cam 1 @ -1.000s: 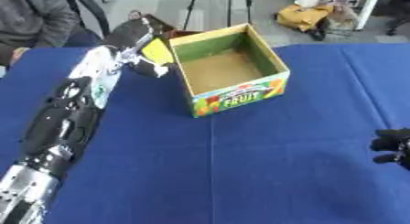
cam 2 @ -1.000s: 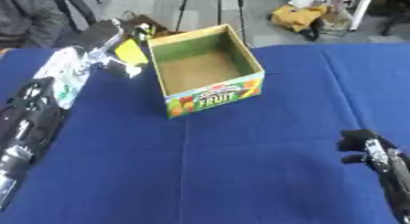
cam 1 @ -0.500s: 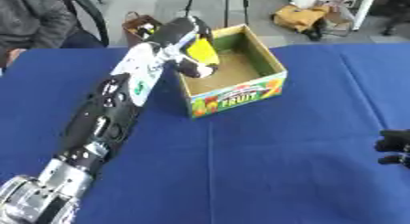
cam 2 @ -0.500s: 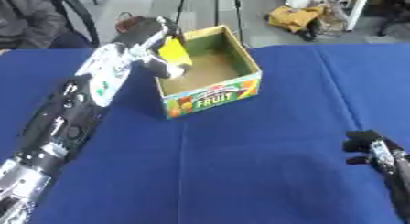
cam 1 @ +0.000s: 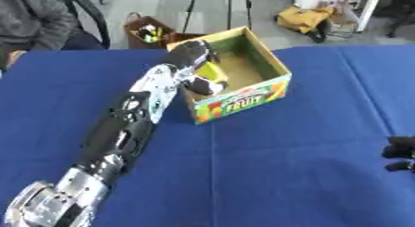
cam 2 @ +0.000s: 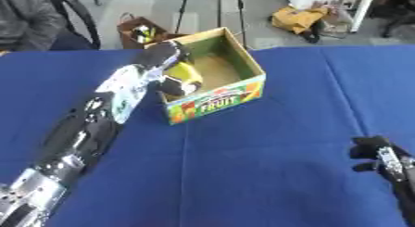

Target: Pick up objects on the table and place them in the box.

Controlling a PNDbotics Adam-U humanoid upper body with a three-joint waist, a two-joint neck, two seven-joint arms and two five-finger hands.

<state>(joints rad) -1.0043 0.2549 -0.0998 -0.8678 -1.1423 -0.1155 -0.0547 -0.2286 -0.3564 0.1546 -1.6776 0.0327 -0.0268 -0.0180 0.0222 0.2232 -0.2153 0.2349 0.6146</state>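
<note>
Covering the table (cam 1: 267, 175), blue cloth; left hand (cam 1: 194, 64) clamped on yellow object (cam 1: 207, 72) over box (cam 1: 267, 89).

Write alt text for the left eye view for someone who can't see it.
The robot's left hand reaches over the near-left wall of an open cardboard fruit box, its fingers curled round a yellow object held inside the box. The box sits on a blue tablecloth, and the right hand shows at the right edge.

Your two head-mounted eyes look moderately down toward twelve o'clock, close over the blue table (cam 1: 267, 175); both views share the box (cam 2: 217, 102) at centre.
</note>
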